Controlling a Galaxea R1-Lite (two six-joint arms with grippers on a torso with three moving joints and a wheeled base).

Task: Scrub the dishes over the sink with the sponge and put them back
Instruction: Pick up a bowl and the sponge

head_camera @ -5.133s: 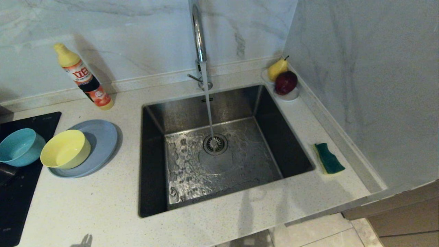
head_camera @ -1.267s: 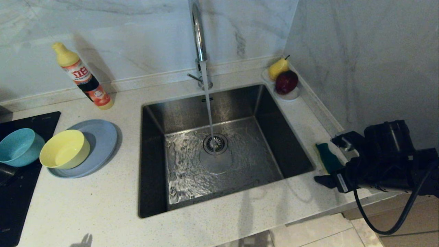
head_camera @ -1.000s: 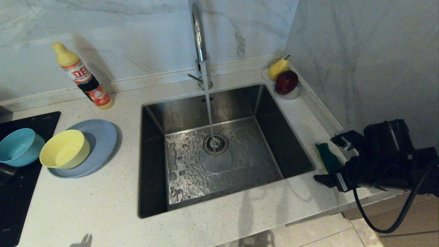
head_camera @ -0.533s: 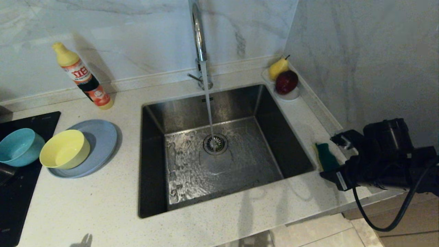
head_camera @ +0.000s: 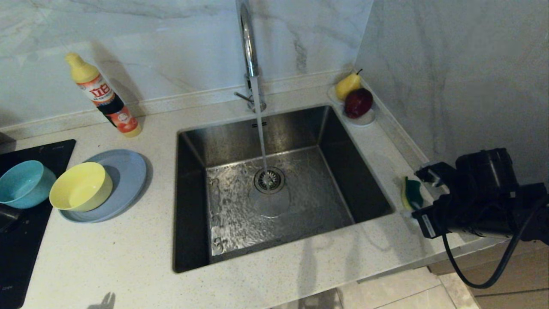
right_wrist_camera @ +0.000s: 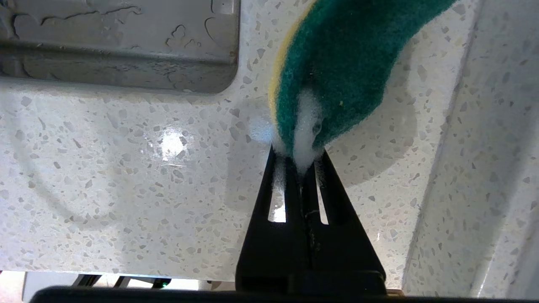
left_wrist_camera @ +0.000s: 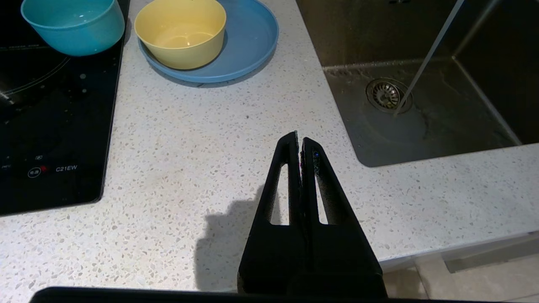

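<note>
speckled white countertop [head_camera: 107,257] surrounds your sink [head_camera: 274,189], water running from the tap [head_camera: 248,47] onto the drain. right of the sink, your right gripper [right_wrist_camera: 301,162] has its fingers pinched on the near end of the sponge [right_wrist_camera: 337,71], squeezing foam out. left of the sink sit the yellow bowl [head_camera: 81,186] on the plate [head_camera: 126,171] and the teal bowl [head_camera: 23,182] beside them. your left gripper [left_wrist_camera: 300,145] hovers over the counter left of the sink, fingers pressed together, empty.

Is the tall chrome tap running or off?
Running: a thin stream falls from the tall chrome tap onto the round drain strainer, wetting the steel sink floor.
</note>
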